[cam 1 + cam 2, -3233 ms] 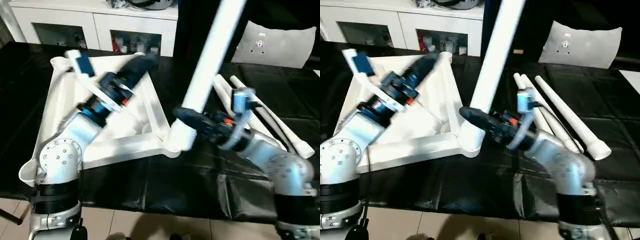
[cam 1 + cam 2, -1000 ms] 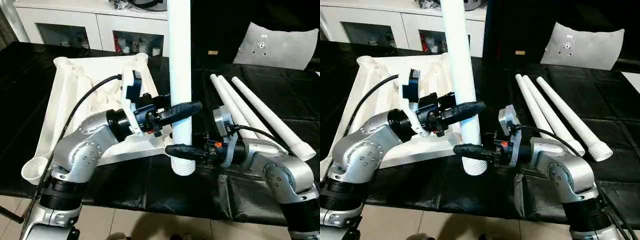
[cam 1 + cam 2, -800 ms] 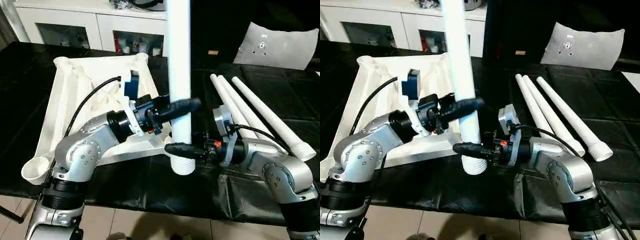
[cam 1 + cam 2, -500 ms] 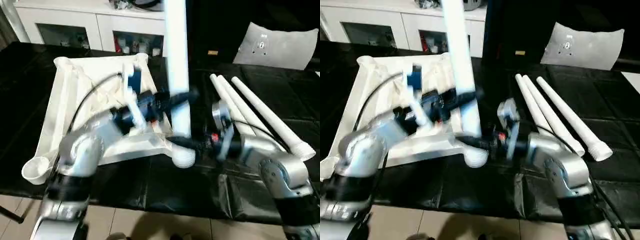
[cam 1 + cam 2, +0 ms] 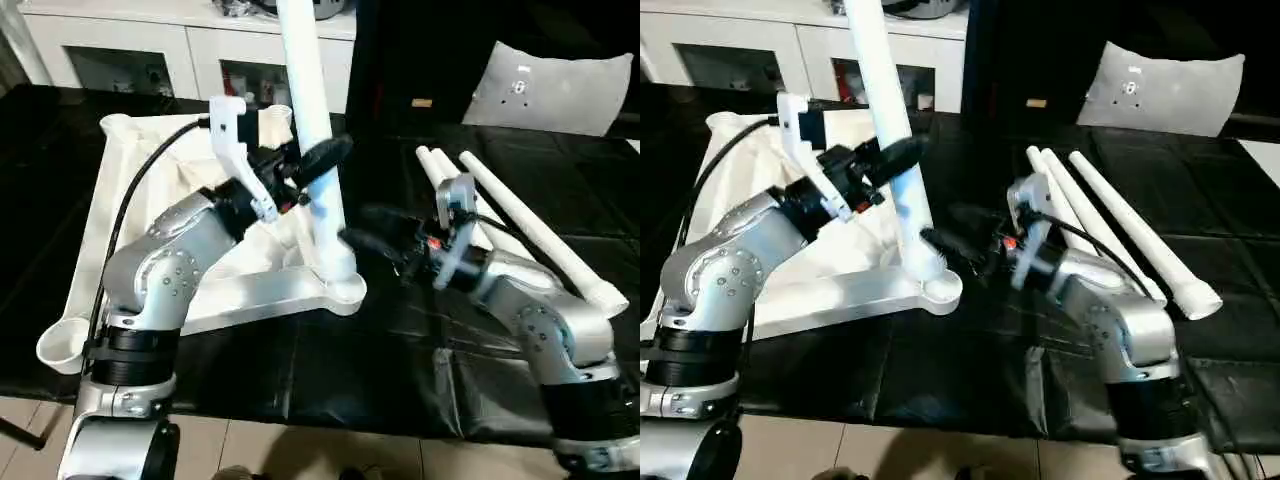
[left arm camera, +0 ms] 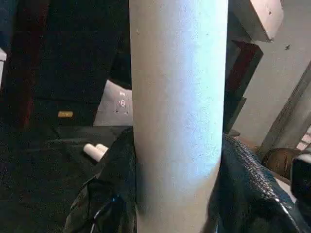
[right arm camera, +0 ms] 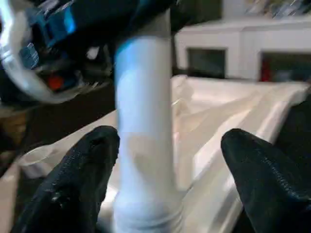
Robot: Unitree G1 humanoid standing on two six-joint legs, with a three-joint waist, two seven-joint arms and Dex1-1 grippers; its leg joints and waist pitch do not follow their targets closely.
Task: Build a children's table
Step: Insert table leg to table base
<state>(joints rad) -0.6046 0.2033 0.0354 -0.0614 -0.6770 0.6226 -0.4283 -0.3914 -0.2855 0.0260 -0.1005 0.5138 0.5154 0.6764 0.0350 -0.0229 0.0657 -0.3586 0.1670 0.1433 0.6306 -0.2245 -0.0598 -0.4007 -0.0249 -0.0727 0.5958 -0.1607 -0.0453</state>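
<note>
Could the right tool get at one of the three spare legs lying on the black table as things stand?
Probably yes. The right tool is open and free of the upright leg, which the left tool holds, and the spare legs lie uncovered on the black table beside that arm.

Black tabletop (image 5: 330,370), white cabinet (image 5: 190,45) behind, grey curved panel at far right.

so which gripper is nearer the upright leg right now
Left. The left gripper is clamped on the upright leg; the right gripper is open beside its base, not touching.
</note>
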